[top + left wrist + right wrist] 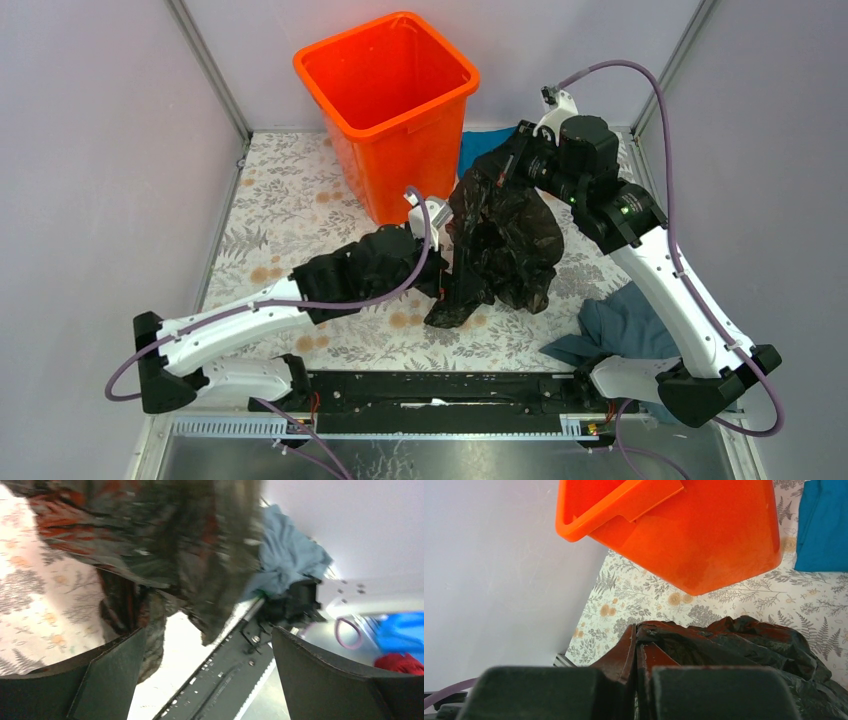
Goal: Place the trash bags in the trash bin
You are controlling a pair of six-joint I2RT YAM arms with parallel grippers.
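Observation:
The black trash bag [505,235] hangs crumpled above the table, its lower end reaching the floral table cover, just right of the orange trash bin [385,100]. My right gripper [512,165] is shut on the bag's top edge; the right wrist view shows the jaws pressed together [637,630] on the film [744,640], with the bin [704,540] ahead. My left gripper [442,255] is open beside the bag's left side. In the left wrist view its jaws [208,630] stand wide apart with nothing between them, and the bag [190,545] hangs ahead of them.
A grey-blue cloth [625,325] lies at the front right by the right arm's base and shows in the left wrist view [287,555]. A bright blue cloth [480,145] lies behind the bag, beside the bin, and shows in the right wrist view [821,525]. Walls enclose the floral table [290,210].

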